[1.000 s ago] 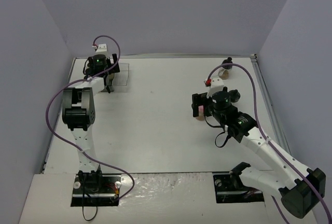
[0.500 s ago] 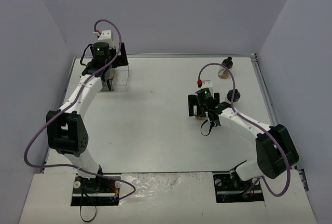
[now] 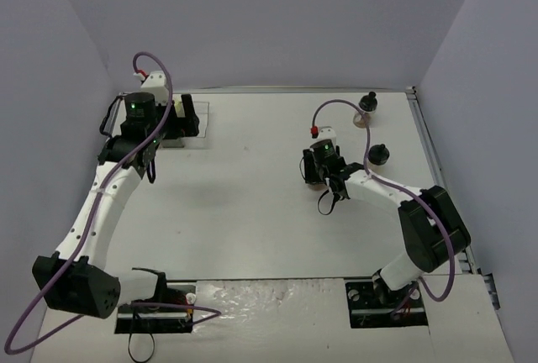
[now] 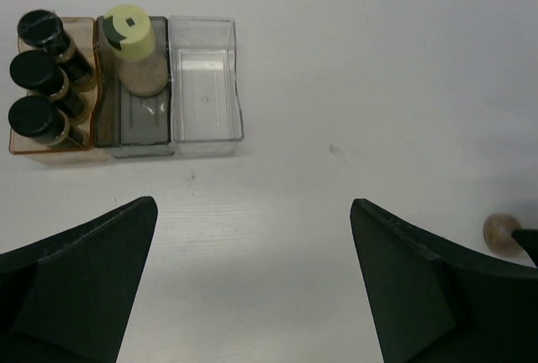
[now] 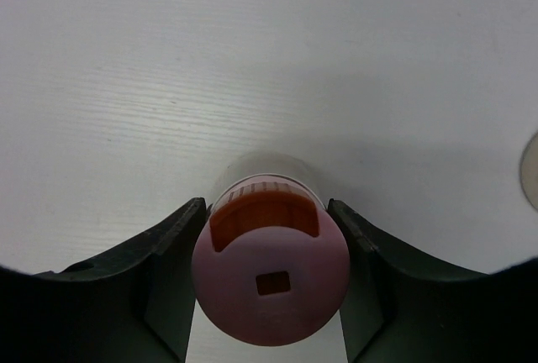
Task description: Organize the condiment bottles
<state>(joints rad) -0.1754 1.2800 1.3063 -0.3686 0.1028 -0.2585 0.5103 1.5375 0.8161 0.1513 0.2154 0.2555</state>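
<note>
White table (image 3: pixel 252 212): pink-capped bottle (image 5: pixel 271 279) pinched tight in right claw (image 5: pixel 267 212); left claw (image 4: pixel 252 203) spread wide, empty, tray (image 4: pixel 238 86) beyond it.

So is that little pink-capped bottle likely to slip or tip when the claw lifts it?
Probably stiff: the pink-capped bottle looks like hard plastic or glass, so the fingers shouldn't squash it. Its cap is round and smooth, so it might twist or slip in the right gripper if held loosely. It's small, so likely light.
</note>
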